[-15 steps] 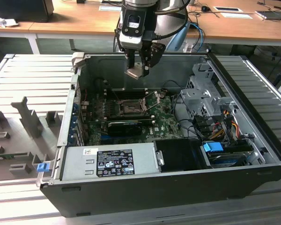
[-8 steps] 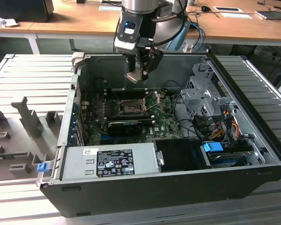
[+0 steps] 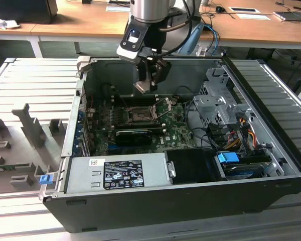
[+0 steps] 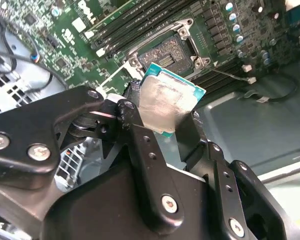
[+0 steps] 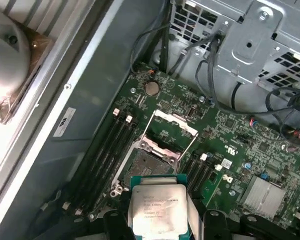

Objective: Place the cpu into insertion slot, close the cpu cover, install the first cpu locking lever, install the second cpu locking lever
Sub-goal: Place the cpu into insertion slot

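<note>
Inside an open desktop computer case (image 3: 190, 203) lying on its side, the robot arm's gripper (image 3: 149, 84) hung above the green motherboard (image 3: 176, 131), its 2 black fingers (image 4: 140, 135) clamped on opposite edges of the cpu (image 4: 169, 102). Both wrist views showed the chip held tilted in the air, clear of the board, its pale metal top ringed by a teal edge. Just below it sat the insertion slot (image 5: 149, 167), its dark centre exposed inside the silvery rim. The cpu cover (image 5: 176, 123) stood swung up on the side of the socket away from the chip, the green board visible through its square window, with 2 thin frame bars (image 5: 190, 146) angled along its sides. Rows of black memory slots (image 5: 112, 145) flanked the socket. In the exterior view, a grey power supply (image 3: 115, 173) lay along the near edge of the case, and wooden desks (image 3: 90, 20) ran behind it.
</note>
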Tool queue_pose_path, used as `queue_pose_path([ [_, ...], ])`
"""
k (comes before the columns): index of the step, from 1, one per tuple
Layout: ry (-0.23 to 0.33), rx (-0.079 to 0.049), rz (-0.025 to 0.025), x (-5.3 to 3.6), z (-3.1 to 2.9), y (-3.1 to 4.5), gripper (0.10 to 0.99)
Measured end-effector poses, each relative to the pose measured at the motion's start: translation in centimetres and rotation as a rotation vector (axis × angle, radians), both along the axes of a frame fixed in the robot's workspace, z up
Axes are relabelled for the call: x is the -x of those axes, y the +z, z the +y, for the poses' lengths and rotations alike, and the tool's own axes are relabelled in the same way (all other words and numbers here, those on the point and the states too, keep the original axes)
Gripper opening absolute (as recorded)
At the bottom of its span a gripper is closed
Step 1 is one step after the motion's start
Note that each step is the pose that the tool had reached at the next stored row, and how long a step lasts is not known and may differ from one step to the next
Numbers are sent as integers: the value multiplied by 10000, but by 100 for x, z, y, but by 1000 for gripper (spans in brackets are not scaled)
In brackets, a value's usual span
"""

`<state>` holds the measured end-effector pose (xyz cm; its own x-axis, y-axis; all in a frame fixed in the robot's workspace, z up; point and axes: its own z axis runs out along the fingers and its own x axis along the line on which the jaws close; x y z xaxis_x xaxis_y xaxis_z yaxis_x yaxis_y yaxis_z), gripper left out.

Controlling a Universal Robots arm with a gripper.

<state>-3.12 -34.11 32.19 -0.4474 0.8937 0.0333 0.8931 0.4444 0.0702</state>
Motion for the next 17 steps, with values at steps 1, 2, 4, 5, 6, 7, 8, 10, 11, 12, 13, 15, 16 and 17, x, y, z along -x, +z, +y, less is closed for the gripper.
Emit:
queue_pose_path([
  [1,-167,0,0,0,0,-13,529],
  [2,-450,0,0,0,0,-32,529],
  [4,-863,3,0,0,0,-55,529],
  [5,-977,5,1,0,0,-59,529],
  [6,-1108,4,1,0,0,-63,529],
  [7,-1246,3,0,0,0,-68,529],
  [8,-1479,3,0,0,0,-77,529],
  [10,-1798,2,0,0,0,-92,529],
  [11,-2120,3,0,0,0,-110,529],
  [12,-2385,3,0,0,0,-125,529],
  [13,-2629,4,0,0,0,-139,529],
  [15,-2987,5,-1,-1,0,-156,529],
  [16,-3101,4,-2,-1,0,-161,529],
  [17,-3259,4,-4,-1,0,-167,529],
])
